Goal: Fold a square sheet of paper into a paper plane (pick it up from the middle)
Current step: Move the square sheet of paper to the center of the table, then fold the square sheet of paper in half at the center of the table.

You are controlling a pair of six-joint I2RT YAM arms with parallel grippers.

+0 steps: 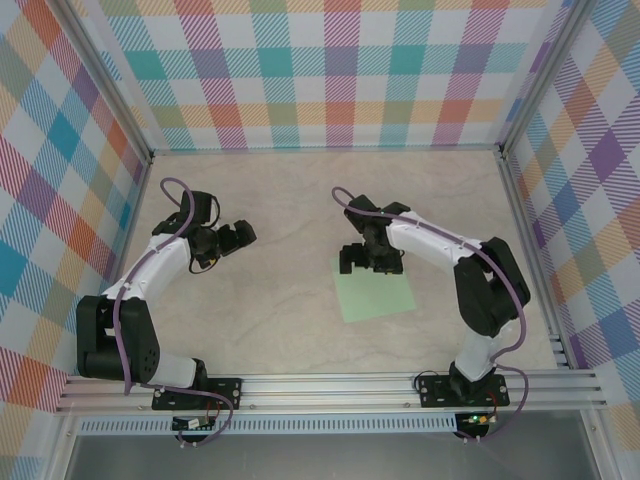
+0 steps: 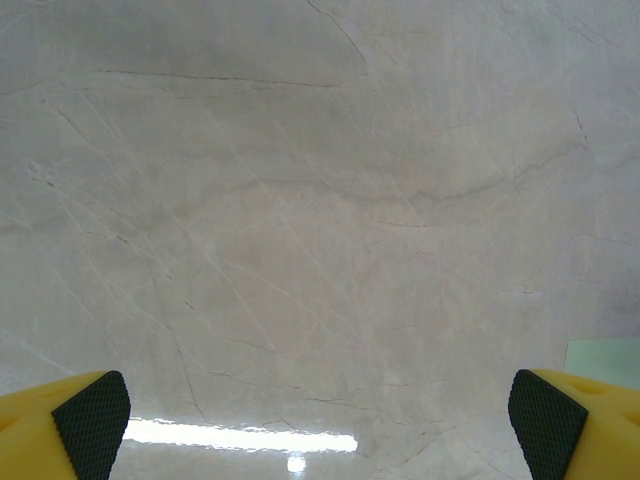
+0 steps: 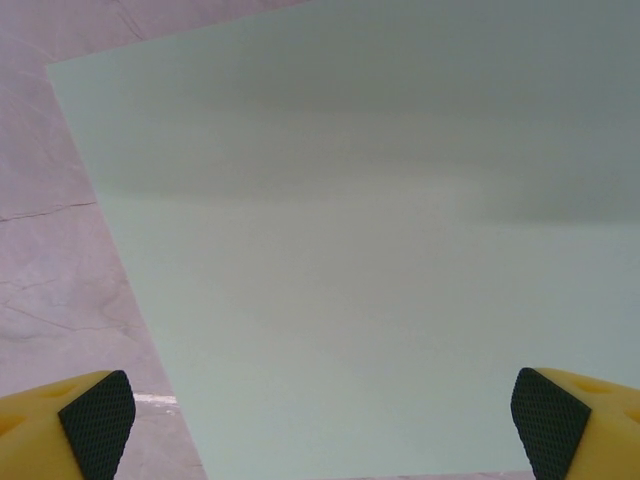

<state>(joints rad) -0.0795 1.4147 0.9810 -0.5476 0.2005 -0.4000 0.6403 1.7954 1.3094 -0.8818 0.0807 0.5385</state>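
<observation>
Your right gripper (image 1: 370, 262) hangs over the far edge of the square sheet of paper (image 1: 380, 298). Its two yellow fingers (image 3: 40, 430) are spread wide, and nothing is between them. From the right wrist camera you look straight down on the sheet. It is pale green, flat and plain, with no folds in it. It lies on the table (image 1: 280, 320).

Your right arm stands just to the right of the sheet. It goes up from its base, bends at the elbow and reaches left, so the wrist tips down over the sheet.

Your left gripper (image 1: 233, 245) is well to the left of the sheet, over bare table. Its fingers are spread wide too, and it holds nothing. In the left wrist camera you can see a small bit of the sheet at the right edge.

Your left arm rises from its base and curves up and around, so the gripper points toward the sheet.

On the near side of the sheet, a metal rail (image 1: 330, 385) holds both arm bases. Checked walls (image 1: 340, 70) stand to the left, to the right and on the far side of the sheet.
</observation>
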